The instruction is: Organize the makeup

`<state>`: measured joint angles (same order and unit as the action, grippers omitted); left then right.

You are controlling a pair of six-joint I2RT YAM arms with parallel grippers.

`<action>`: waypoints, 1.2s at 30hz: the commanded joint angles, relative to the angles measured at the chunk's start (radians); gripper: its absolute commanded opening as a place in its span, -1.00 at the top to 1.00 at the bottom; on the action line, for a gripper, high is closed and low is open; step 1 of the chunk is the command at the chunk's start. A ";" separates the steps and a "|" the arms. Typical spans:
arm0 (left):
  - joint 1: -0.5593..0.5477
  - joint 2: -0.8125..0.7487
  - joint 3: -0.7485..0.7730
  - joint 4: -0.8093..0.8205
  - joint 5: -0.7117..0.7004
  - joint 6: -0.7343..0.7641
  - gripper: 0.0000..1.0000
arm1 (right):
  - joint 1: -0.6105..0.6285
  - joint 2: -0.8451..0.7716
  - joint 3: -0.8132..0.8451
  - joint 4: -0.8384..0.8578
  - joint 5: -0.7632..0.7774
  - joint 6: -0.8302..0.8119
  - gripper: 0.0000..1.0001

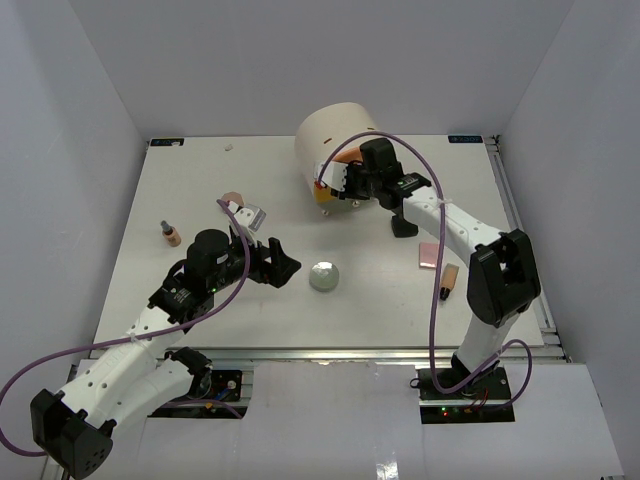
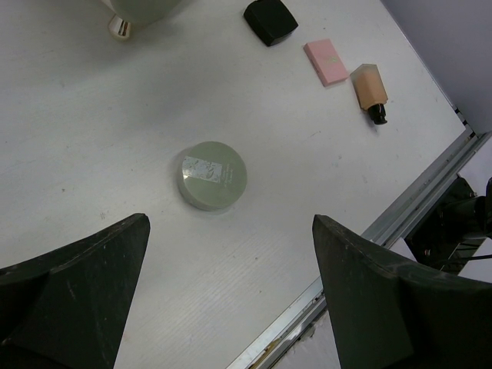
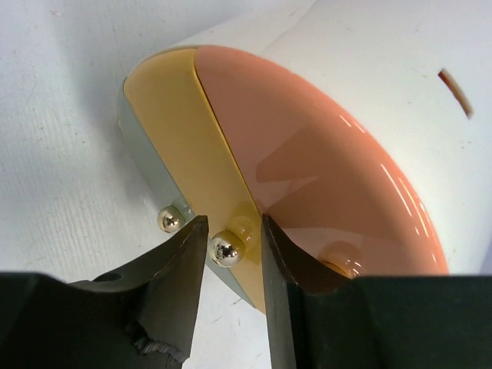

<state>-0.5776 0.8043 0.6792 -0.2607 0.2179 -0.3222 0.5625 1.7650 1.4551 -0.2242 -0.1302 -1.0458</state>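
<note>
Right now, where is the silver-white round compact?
In the top view the silver-white round compact lies near the middle of the table, just right of the left gripper, well left of the pink flat palette.

White table [image 1: 380, 305]: drum [image 1: 330, 135], round compact [image 1: 324, 277], black case [image 1: 404, 227], pink palette [image 1: 430, 255], tube [image 1: 450, 279]

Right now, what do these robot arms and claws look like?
The left arm and right arm are white tubes with black joints, each trailing a looping purple cable. The left gripper and right gripper have two black wedge-shaped fingers.
</note>
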 commanded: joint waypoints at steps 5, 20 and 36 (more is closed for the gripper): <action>0.001 -0.016 -0.004 0.011 -0.017 0.006 -0.96 | -0.001 -0.142 -0.070 0.083 -0.117 0.159 -0.03; 0.001 -0.027 -0.007 0.013 -0.035 0.005 -0.96 | -0.156 -0.349 -0.412 0.373 -0.140 0.962 -0.41; 0.001 -0.002 -0.004 0.008 -0.055 0.009 -0.96 | -0.170 -0.094 -0.294 0.501 -0.062 1.441 -0.30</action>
<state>-0.5774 0.8005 0.6777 -0.2607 0.1746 -0.3222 0.3939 1.6402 1.0959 0.1742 -0.2113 0.2810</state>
